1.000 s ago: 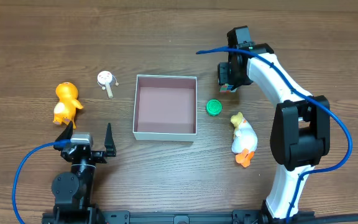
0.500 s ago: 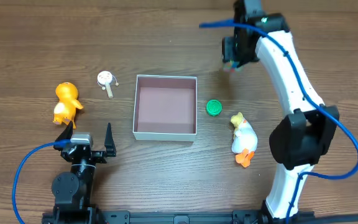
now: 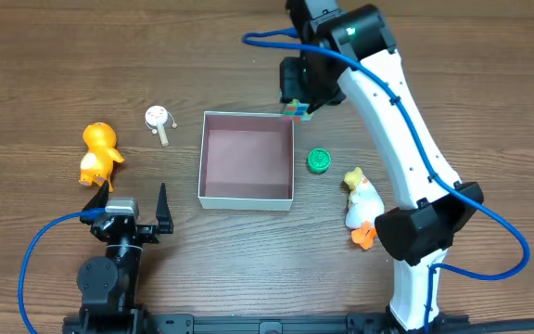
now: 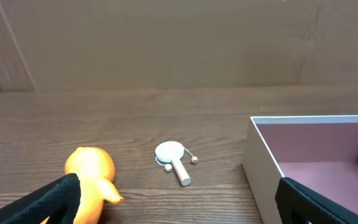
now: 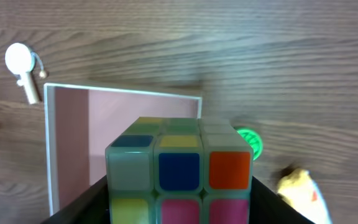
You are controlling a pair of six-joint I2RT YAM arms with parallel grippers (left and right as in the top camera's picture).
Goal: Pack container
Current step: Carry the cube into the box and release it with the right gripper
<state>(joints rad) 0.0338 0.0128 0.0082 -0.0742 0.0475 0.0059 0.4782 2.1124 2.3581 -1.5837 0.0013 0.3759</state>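
The container (image 3: pixel 247 198) is a square shallow box with white walls and a pink inside at the table's middle; it also shows in the left wrist view (image 4: pixel 263 158) and the right wrist view (image 5: pixel 67 143). My right gripper (image 3: pixel 297 107) is shut on a colourful puzzle cube (image 5: pixel 180 168) and holds it in the air above the container's far right corner. My left gripper (image 3: pixel 126 200) is open and empty near the table's front left, its fingertips (image 4: pixel 61 196) low in its wrist view.
An orange duck toy (image 3: pixel 98 153) and a small white paddle toy (image 3: pixel 159 120) lie left of the container. A green disc (image 3: pixel 319 161) and a white duck toy (image 3: pixel 362 206) lie right of it.
My right arm has lifted the puzzle cube and swung it left, from right of the container to above its far right corner. The left arm has not moved.
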